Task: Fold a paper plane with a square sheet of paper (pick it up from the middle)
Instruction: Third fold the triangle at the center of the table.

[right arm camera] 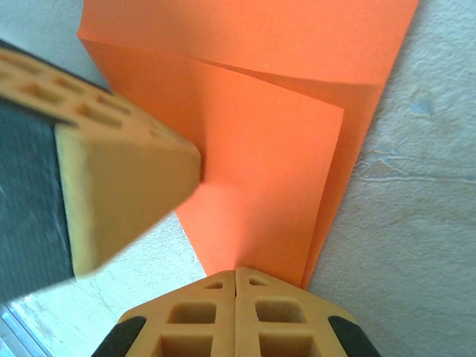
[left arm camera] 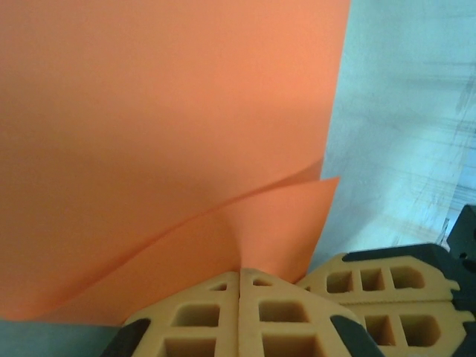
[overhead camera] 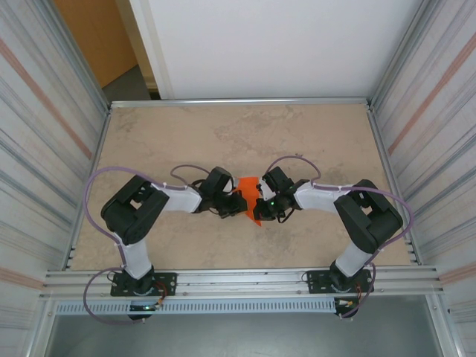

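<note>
Holds the thin bright orange square sheet of paper point(left arm camera: 163, 134) with the left gripper point(left arm camera: 239, 279), jaws pressed together on its edge, paper rising just beyond the tips. Clamps the same sheet with the right gripper point(right arm camera: 236, 277) too, jaws squeezed tight on the layers, close beside the left jaws. Shows only one loose fold, two layers overlapping. Judged early: leaves crisp creasing, nose folds and wings undone.

Carrier: beige mottled stone-look surface point(overhead camera: 297, 141) | Rim: grey metal rails point(overhead camera: 238, 102) | Centre: folded bright orange paper sheet point(overhead camera: 251, 186), contact unclear
</note>
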